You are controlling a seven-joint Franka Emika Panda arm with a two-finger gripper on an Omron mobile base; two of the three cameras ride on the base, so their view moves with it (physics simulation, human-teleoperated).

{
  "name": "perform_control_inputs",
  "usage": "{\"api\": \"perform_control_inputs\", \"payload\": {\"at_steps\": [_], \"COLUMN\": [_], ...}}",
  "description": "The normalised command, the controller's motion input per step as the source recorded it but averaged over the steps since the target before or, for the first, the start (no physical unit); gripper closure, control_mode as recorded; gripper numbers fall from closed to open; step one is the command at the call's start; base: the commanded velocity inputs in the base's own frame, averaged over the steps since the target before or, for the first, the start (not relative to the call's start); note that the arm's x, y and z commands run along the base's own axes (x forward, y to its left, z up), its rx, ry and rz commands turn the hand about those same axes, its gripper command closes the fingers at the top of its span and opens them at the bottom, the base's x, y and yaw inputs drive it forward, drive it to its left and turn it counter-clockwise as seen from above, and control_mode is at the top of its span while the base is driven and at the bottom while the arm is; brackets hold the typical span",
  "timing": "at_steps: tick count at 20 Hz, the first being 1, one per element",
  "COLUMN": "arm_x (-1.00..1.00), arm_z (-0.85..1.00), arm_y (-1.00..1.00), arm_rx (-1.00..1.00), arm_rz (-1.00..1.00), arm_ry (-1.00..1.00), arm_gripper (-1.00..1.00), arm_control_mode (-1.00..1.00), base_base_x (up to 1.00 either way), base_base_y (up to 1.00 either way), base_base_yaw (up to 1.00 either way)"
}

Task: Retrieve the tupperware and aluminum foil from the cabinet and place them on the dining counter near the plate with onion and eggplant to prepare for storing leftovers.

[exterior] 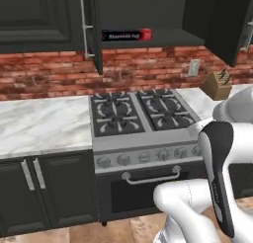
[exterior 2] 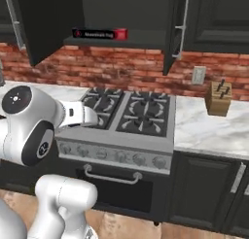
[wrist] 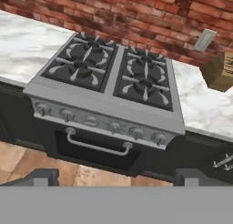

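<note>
The dark upper cabinet (exterior: 174, 37) stands with both doors swung open above the stove. On its bottom shelf lies the aluminum foil (exterior: 126, 35), a long black box with a red end, also seen as the foil box (exterior 2: 99, 34) in the right base view. My gripper (wrist: 116, 177) is open, its two dark fingertips (wrist: 43, 176) far apart with nothing between them, and it looks down on the stove from well below the shelf. The tupperware, dining counter, plate, onion and eggplant are out of view.
A steel gas stove (exterior: 141, 113) with an oven handle (wrist: 96, 145) sits under the cabinet. Marble worktop (exterior: 44, 123) runs along both sides. A wooden knife block (exterior 2: 218, 98) and a wall outlet (exterior 2: 198, 75) stand to the right. The open cabinet doors (exterior 2: 171, 29) jut outward.
</note>
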Motion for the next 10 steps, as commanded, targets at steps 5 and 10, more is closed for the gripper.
{"api": "perform_control_inputs", "payload": {"at_steps": [5,10], "arm_x": [0.0,0.0], "arm_z": [0.0,0.0], "arm_y": [0.0,0.0], "arm_rx": [0.0,0.0], "arm_rz": [0.0,0.0], "arm_ry": [0.0,0.0], "arm_gripper": [-1.0,-1.0], "arm_control_mode": [1.0,1.0], "base_base_x": [0.76,0.77], "base_base_y": [0.35,-0.09], "base_base_yaw": [-0.16,-0.17]}}
